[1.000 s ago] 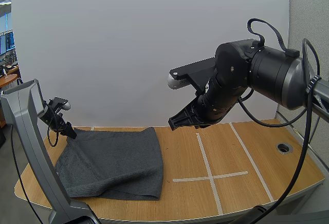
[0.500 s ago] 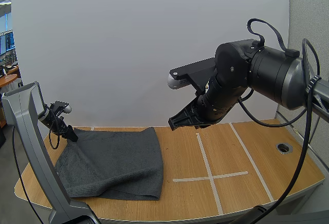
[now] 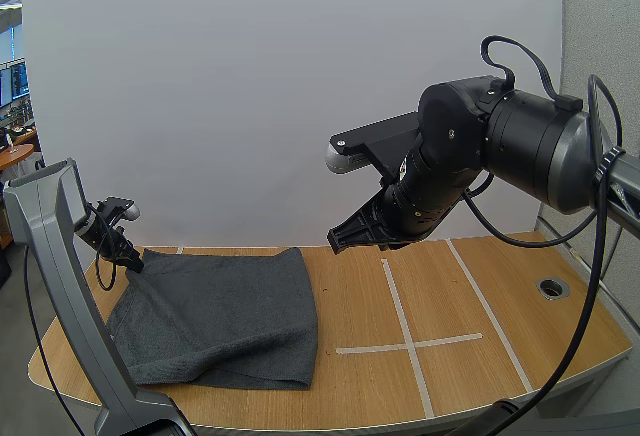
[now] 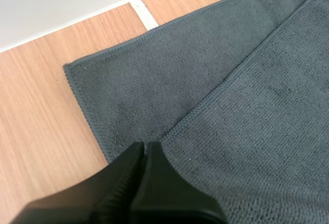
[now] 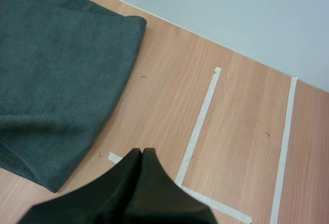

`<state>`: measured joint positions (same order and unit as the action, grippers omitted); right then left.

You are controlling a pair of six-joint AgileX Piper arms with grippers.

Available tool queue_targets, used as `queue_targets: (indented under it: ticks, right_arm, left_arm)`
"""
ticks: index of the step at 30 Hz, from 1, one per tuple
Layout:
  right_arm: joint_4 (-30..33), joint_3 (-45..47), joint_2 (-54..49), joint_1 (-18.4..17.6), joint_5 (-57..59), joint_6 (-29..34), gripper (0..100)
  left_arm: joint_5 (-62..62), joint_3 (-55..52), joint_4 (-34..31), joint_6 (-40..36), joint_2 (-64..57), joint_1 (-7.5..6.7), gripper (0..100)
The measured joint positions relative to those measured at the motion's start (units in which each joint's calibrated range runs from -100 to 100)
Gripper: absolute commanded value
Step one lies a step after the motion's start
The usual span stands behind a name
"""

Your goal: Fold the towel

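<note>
A dark grey towel (image 3: 225, 311) lies folded in two layers on the left half of the wooden table (image 3: 480, 296). My left gripper (image 3: 130, 259) sits at the towel's far left corner. In the left wrist view its fingers lie together as one dark wedge (image 4: 145, 146), tips right at the stitched edge of the top layer of the towel (image 4: 257, 106), which looks flat. My right gripper (image 3: 335, 243) hangs shut in the air over the table's middle, to the right of the towel (image 5: 51, 70); its closed fingers (image 5: 143, 152) hold nothing.
White tape lines (image 3: 408, 344) form a cross on the table's right half, also seen under the right gripper as tape lines (image 5: 198, 126). A round hole (image 3: 552, 287) sits near the right edge. Bare wood lies between the towel and the tape.
My left gripper sank slightly at the towel's far left corner and its fingers closed from wide open. The towel's corner now lies flatter. The right arm has not moved.
</note>
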<state>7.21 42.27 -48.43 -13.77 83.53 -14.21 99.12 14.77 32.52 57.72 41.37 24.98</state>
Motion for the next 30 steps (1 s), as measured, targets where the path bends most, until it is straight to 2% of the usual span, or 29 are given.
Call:
queue_targets:
  ticks: [12, 25, 26, 30]
  right_arm:
    - [0.00, 0.00, 0.00, 0.00, 0.00, 0.00, 0]
    - [0.00, 0.00, 0.00, 0.00, 1.18, 0.00, 0]
    - [0.00, 0.00, 0.00, 0.00, 1.35, 0.00, 0]
    - [0.00, 0.00, 0.00, 0.00, 1.35, 0.00, 0]
  left_arm:
    - [0.00, 3.29, 1.60, -1.33, 0.11, -0.38, 0]
    - [0.00, 7.52, 3.41, -3.18, 0.11, -3.74, 0]
    - [0.00, 8.83, 3.62, -3.75, 0.11, -4.68, 0]
    - [0.35, 10.53, 3.55, -4.11, 0.11, -4.92, 0]
